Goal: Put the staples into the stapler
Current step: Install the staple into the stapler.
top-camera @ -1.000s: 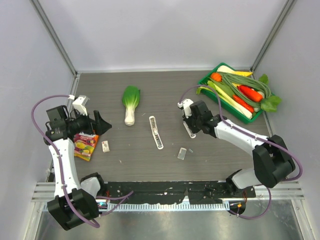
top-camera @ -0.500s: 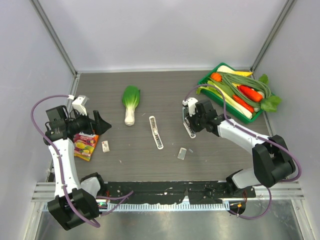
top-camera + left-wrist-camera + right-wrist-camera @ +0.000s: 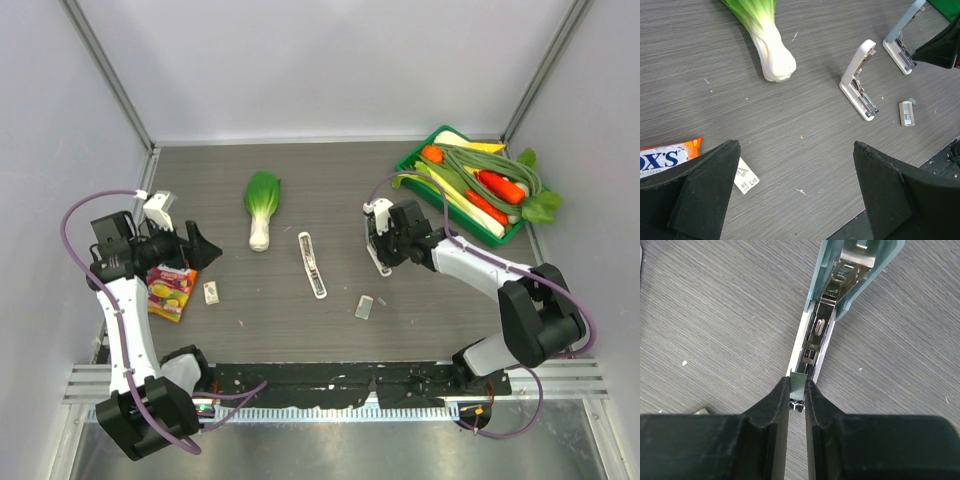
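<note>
Two staplers lie open mid-table. The slim white stapler (image 3: pixel 312 264) (image 3: pixel 858 80) lies alone with its lid raised. To its right lies a pale blue stapler (image 3: pixel 379 262) (image 3: pixel 852 280). My right gripper (image 3: pixel 377 245) (image 3: pixel 797 382) hangs over the front end of its metal channel, shut on a short silvery strip of staples (image 3: pixel 799 381). A tiny whitish staple box (image 3: pixel 211 292) (image 3: pixel 746 176) lies at the left. My left gripper (image 3: pixel 200 247) (image 3: pixel 796 146) hovers well above it, wide open and holding nothing.
A small beige box (image 3: pixel 365 307) (image 3: pixel 906 113) lies between the staplers, nearer me. A bok choy (image 3: pixel 262 205) lies at the far left-centre, and a candy bag (image 3: pixel 170 290) sits under the left arm. A green tray (image 3: pixel 512 238) of vegetables stands at the far right.
The right wrist has shifted a little and lined up over the pale blue stapler, still gripping the strip. The left arm has not moved.
</note>
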Robot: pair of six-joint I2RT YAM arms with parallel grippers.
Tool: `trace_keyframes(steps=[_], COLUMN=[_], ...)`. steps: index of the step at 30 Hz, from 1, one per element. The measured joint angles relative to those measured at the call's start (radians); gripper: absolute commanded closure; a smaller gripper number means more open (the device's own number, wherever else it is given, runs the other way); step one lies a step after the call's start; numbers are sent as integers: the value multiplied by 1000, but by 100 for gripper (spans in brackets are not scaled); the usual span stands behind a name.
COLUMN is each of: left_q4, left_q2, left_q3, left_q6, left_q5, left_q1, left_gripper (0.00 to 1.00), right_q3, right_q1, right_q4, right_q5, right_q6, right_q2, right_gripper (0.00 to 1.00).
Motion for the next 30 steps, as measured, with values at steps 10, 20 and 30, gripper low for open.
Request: trace_keyframes(steps=[10, 20, 30], left_q4=[0, 0, 0], left_q2=[0, 0, 0], left_q3=[0, 0, -2], left_q6=[0, 0, 0], left_q5=[0, 1, 4], left_q1=[5, 7, 13], left_gripper=[0, 0, 1], right_q3=[0, 0, 0], right_q1=[-2, -8, -13], right_q4=[-1, -3, -3], right_q5=[-7, -11, -18], right_q6=[0, 0, 0], right_q2=[12, 12, 13], right_gripper=[86, 86, 86])
